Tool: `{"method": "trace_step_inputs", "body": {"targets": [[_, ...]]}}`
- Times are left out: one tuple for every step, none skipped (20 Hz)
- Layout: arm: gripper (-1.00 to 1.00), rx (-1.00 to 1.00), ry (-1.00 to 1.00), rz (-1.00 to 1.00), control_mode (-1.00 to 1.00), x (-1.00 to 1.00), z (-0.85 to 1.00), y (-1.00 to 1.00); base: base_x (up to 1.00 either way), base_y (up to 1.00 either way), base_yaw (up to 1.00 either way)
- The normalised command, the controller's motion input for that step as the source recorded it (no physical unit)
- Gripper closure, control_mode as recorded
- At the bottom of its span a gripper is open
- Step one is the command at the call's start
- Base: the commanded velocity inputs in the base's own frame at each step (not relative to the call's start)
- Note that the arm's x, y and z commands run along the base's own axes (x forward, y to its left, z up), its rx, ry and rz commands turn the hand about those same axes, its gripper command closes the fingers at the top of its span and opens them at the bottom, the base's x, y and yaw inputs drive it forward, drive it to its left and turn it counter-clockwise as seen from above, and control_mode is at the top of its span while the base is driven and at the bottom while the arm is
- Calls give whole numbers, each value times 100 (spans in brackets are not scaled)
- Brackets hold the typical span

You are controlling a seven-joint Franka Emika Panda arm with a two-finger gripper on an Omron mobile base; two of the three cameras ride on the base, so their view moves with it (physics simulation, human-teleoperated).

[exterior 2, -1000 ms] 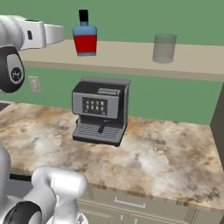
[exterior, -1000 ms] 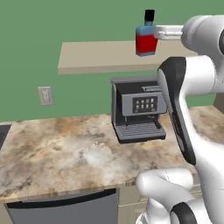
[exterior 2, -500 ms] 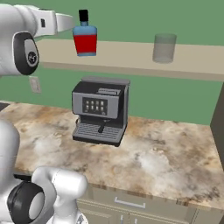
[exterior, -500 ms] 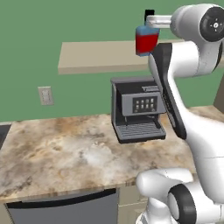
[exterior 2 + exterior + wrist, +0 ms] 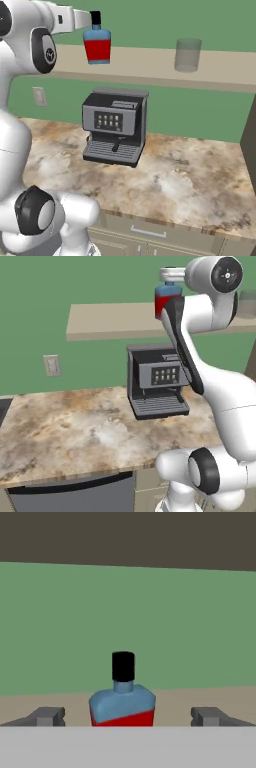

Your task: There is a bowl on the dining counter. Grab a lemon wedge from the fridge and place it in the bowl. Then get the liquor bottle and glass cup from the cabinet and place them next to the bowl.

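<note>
Gripper (image 5: 125, 717) jaws stand wide apart at the hand view's bottom, the liquor bottle (image 5: 122, 694) upright between them on the shelf (image 5: 150, 65), upper centre; glass cup (image 5: 188, 54) stands well right.

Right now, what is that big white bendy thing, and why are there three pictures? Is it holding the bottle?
The white thing is a robot arm in a pretend computer kitchen. Two pictures come from cameras riding behind it, one on each side. The third comes from a camera on its hand, looking out between its two dark fingertips.

On a shelf against the green wall stand a liquor bottle, blue on top, red below, with a black cap, and a clear glass cup. On the marbled worktop below sits a grey coffee machine.

It is not holding the bottle. The gripper is wide open, with the bottle between its fingertips in the hand picture. It looks about to grab it.
</note>
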Motion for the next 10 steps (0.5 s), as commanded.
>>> {"method": "trace_step_inputs", "body": {"targets": [[-100,0,0,0,-100,41,0,0,0,0,0],[-100,0,1,0,-100,37,0,0,0,0,0],[-100,0,2,0,-100,39,0,0,0,0,0],[-100,0,2,0,-100,41,0,0,0,0,0],[-100,0,3,0,-100,43,0,0,0,0,0],[-100,0,4,0,-100,44,0,0,0,0,0],[-100,0,4,0,-100,46,0,0,0,0,0],[-100,0,3,0,-100,45,0,0,0,0,0],[-100,0,2,0,-100,44,0,2,0,0,0],[-100,0,2,0,-100,42,0,4,0,0,0]]}}
